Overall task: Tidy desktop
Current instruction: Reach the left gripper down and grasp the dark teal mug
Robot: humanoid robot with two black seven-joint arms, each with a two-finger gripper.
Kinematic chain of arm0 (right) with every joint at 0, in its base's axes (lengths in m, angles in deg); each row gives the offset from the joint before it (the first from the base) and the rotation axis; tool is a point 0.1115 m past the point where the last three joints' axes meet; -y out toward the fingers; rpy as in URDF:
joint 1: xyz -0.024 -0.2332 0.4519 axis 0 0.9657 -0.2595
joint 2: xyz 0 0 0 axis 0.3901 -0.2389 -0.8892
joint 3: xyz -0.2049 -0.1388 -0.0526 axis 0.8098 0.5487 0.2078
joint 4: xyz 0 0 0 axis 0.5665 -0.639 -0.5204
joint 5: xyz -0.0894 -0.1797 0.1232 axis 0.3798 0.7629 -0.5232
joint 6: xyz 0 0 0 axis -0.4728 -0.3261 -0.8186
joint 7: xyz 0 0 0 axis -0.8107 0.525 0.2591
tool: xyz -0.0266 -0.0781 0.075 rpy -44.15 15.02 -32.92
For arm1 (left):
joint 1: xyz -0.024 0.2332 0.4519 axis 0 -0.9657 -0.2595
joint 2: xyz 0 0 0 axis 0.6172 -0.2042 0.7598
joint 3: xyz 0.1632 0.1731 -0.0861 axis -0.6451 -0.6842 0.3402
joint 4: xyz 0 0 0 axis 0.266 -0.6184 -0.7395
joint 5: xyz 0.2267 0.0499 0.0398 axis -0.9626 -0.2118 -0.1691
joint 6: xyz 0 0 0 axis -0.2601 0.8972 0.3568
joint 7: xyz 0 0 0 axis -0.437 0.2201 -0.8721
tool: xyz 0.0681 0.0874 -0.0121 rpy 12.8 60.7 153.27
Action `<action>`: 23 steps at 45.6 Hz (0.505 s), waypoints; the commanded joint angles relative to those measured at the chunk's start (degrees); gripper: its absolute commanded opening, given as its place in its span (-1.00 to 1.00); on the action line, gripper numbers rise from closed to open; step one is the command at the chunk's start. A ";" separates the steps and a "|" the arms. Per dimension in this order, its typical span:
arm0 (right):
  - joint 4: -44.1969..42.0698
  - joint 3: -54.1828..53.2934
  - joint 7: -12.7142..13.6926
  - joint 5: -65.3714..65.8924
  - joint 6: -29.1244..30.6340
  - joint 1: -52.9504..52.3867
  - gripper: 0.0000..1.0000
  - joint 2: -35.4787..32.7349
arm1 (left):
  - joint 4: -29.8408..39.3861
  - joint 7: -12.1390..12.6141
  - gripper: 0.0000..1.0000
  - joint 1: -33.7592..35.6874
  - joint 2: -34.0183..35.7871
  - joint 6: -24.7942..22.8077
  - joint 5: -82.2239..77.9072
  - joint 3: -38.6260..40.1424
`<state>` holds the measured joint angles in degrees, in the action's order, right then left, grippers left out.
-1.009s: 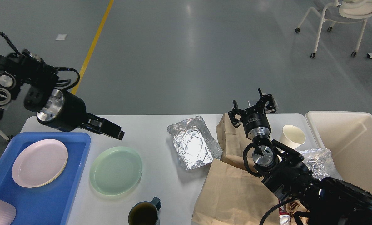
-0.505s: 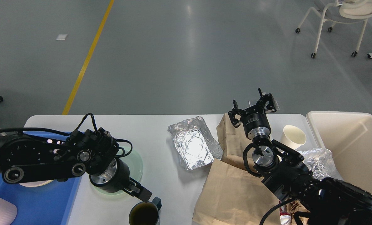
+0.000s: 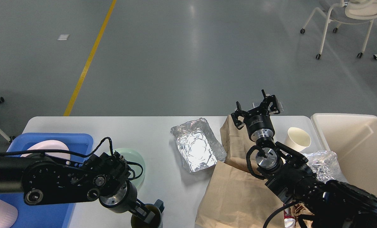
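On the desk (image 3: 163,133), the left gripper (image 3: 147,215) dips one finger inside the dark mug (image 3: 147,218) near the front edge, jaws apparently straddling its rim to lift it, while the right gripper (image 3: 257,109) hovers spread above the paper bag (image 3: 235,193).

The left gripper (image 3: 147,215) hangs low at the desktop's (image 3: 156,133) near edge, fingers too dark to separate. The right gripper (image 3: 257,109) sits raised over the desktop's far edge, fingers spread.
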<state>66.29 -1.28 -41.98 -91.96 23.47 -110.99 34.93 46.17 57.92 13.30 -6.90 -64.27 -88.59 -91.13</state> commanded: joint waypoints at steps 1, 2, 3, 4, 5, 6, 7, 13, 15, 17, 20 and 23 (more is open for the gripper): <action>0.00 0.06 0.00 0.00 0.00 0.00 1.00 0.00 | -0.72 1.47 0.17 -0.68 -0.86 -0.21 -1.63 0.10; 0.00 -0.03 0.00 0.00 0.00 0.00 1.00 0.00 | -0.81 1.65 0.13 -0.94 -0.86 -0.21 -1.64 0.10; 0.00 0.06 0.00 0.00 0.00 -0.09 1.00 0.00 | -0.98 1.73 0.05 -1.03 -0.95 -0.21 -1.72 0.10; 0.00 0.06 0.00 0.00 0.00 0.00 1.00 0.00 | -1.07 1.73 -0.07 -1.20 -0.95 -0.21 -1.72 0.10; 0.00 -0.03 0.00 0.00 0.00 0.00 1.00 0.00 | -1.07 1.73 -0.24 -1.29 -0.95 -0.21 -1.90 0.18; 0.00 -0.03 0.00 0.00 0.00 0.00 1.00 0.00 | -1.07 1.73 -0.44 -1.29 -1.04 -0.21 -1.99 0.18; 0.00 -0.03 0.00 0.00 0.00 0.00 1.00 0.00 | -1.07 1.73 -0.64 -1.38 -1.04 -0.21 -2.16 0.18; 0.00 -0.03 0.00 0.00 0.00 -0.09 1.00 0.00 | -1.16 1.91 -0.97 -1.82 -1.04 -0.39 -2.87 0.18; 0.00 -0.03 0.00 0.00 0.00 0.00 1.00 0.00 | -1.16 2.08 -1.00 -1.99 -1.04 -0.47 -2.87 0.18; 0.00 -0.03 0.00 0.00 0.00 0.00 1.00 0.00 | -1.16 2.17 -1.00 -2.00 -1.04 -0.56 -2.87 0.18; 0.00 -0.03 0.00 0.00 0.00 0.00 1.00 0.00 | -1.16 2.35 -1.00 -1.91 -0.95 -0.91 -2.95 0.36; 0.00 0.06 0.00 0.00 0.00 0.00 1.00 0.00 | -1.08 2.61 -1.00 -1.82 -0.86 -1.44 -2.78 1.32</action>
<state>66.29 -1.27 -41.98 -91.96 23.47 -110.99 34.93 45.01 60.14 11.34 -7.94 -64.99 -91.48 -90.83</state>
